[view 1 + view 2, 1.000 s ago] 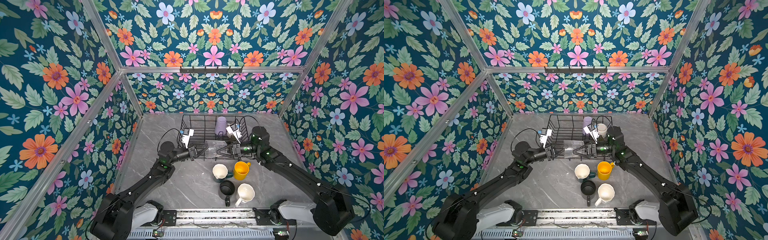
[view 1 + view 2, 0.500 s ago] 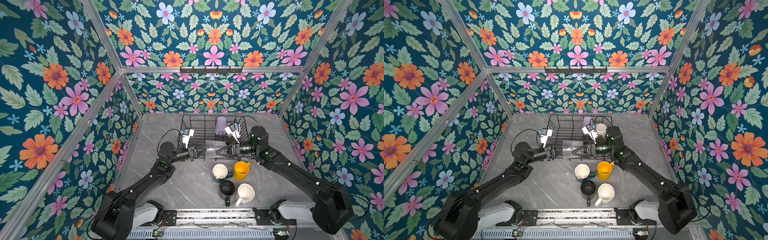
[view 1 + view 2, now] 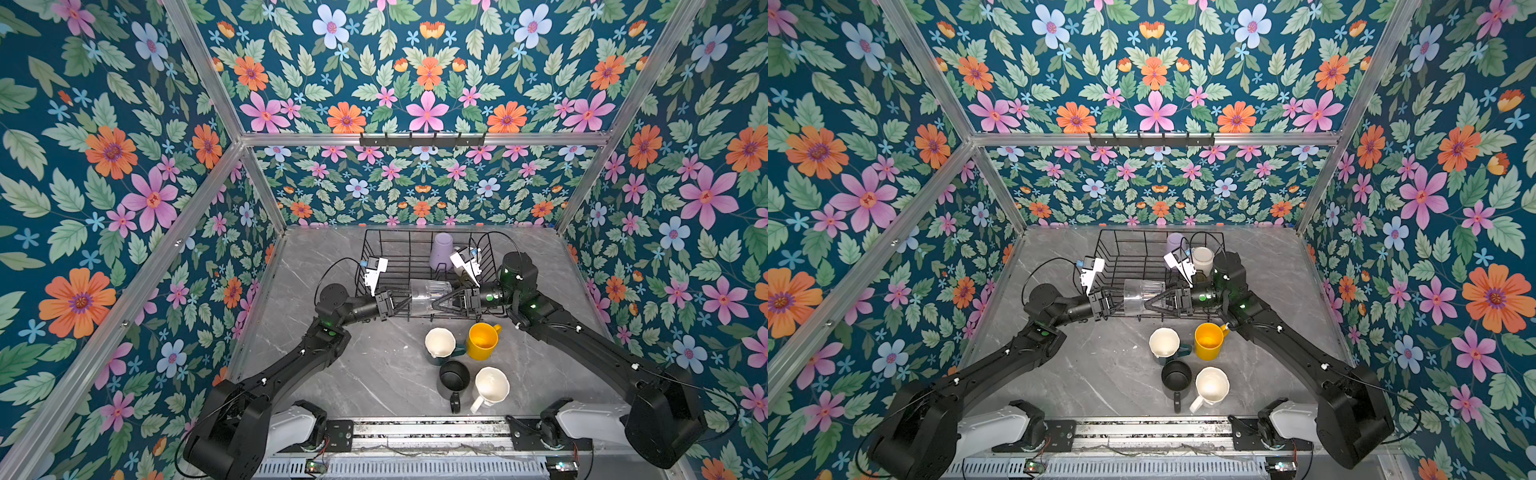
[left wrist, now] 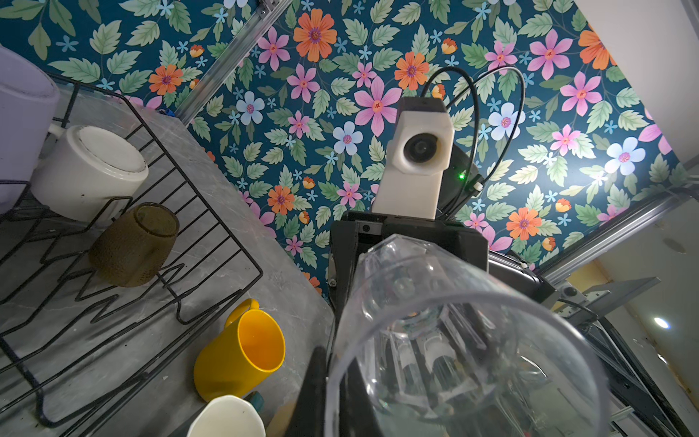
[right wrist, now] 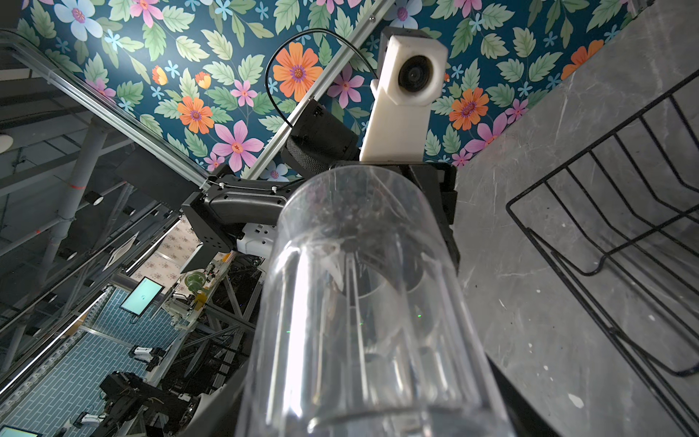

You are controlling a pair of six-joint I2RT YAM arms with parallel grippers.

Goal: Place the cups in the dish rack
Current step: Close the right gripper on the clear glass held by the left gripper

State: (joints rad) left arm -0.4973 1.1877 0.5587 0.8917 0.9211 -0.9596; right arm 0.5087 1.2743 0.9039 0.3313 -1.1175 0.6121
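Note:
A clear glass hangs on its side over the front edge of the black wire dish rack. My left gripper is shut on its rim, one finger inside and one outside. My right gripper clasps the glass at its base end, a finger against each side. In the rack stand a lavender tumbler, an upturned white mug and an olive-amber glass.
On the grey marble table in front of the rack stand a yellow mug, a dark green mug with a white inside, a black mug and a white mug. Flowered walls close in three sides.
Both arms have held their places with the glass between them. The right gripper's fingers have drawn in round the glass's base.

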